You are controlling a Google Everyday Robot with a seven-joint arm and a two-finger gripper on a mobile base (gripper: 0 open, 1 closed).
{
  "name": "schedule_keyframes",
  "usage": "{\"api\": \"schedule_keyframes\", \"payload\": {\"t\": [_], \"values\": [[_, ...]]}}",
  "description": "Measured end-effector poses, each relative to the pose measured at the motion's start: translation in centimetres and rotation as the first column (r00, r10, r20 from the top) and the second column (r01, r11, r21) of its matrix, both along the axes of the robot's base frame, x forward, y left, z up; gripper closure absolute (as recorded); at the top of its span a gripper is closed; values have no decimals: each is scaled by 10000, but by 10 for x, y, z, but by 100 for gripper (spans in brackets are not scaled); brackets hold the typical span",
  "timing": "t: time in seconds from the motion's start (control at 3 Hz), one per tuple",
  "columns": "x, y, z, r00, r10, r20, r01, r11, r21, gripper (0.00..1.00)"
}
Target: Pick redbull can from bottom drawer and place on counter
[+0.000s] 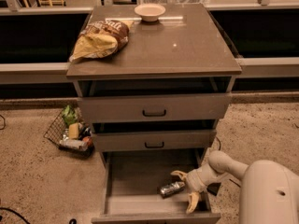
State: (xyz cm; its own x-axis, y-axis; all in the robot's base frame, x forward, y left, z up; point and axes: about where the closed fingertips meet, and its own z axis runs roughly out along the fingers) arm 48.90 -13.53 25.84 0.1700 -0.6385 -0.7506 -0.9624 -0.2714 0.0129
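the counter point(187, 45) is the broad grey-brown top, carrying a chip bag point(100, 38) at its ten o'clock corner and a small pale bowl point(149, 11) at twelve o'clock, which looks empty; bare surface runs from the centre round to four o'clock. under it the two upper drawers point(154, 107) sit slightly ajar, and nothing of their contents shows. the bottom drawer point(135, 171) is pulled well out, and its plain grey floor holds only the redbull can point(171, 189), lying on its side at about four o'clock, near the front wall. on the floor at nine o'clock of the cabinet a tipped wire basket point(52, 134) is stuffed with mixed packets. the gripper point(186, 189) reaches in from the three o'clock side with its fingers point(192, 203) spread apart, one behind the can's right end and one nearer the drawer front; it seems to straddle that end, though contact is hard to tell. the can is likely light, rigid but thin-walled, smooth and prone to roll, so a moderate squeeze across the middle of its barrel would suit better than pinching the end.
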Motion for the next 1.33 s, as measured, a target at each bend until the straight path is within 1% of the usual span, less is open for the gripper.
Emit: {"api": "schedule_keyframes", "payload": {"t": [0.33,0.67,1.0,1.33], "values": [[22,-26,-32,9966,-750,-348,751,9972,21,0],[48,-39,-32,9940,-1089,83,1089,9940,-47,0],[48,-39,-32,9940,-1088,83,1089,9940,-47,0],[53,-38,-41,9944,-1044,-152,1045,9945,81,0]]}}
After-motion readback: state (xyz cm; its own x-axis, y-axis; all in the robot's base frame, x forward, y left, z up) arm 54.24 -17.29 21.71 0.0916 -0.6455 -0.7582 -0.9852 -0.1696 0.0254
